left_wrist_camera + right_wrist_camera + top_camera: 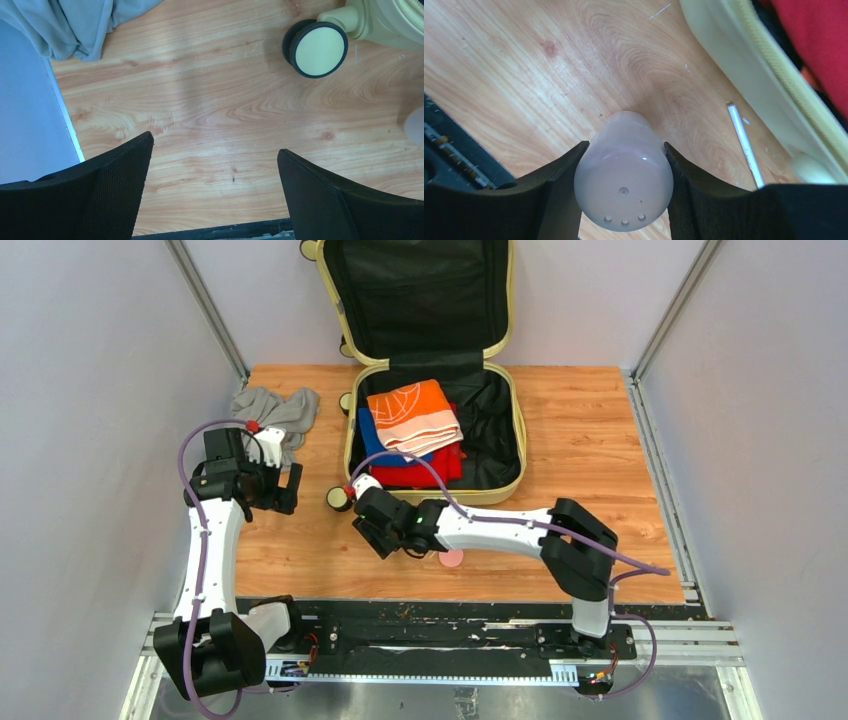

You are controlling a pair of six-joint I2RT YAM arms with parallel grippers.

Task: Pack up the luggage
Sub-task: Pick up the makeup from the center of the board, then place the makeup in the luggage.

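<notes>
In the right wrist view, the right claw (624, 145) is closed on a cloudy pale-pink bottle (624, 192), a finger pressed to each side, low in the frame over the wooden bench (600, 440). The left claw (215, 145) gapes wide, gripping nothing, with a cream wheel (318, 48) at upper right. Beyond, at top centre of the overhead view, the pale-yellow luggage (515, 430) lies open, holding an orange folded cloth (413, 415) whose white print is too small to read, over blue and red ones. A grey cloth (275, 410) lies left of it.

The wooden table (590, 450) carries luggage (497, 496), grey cloth (275, 410) and a pinkish bottle (624, 185).
</notes>
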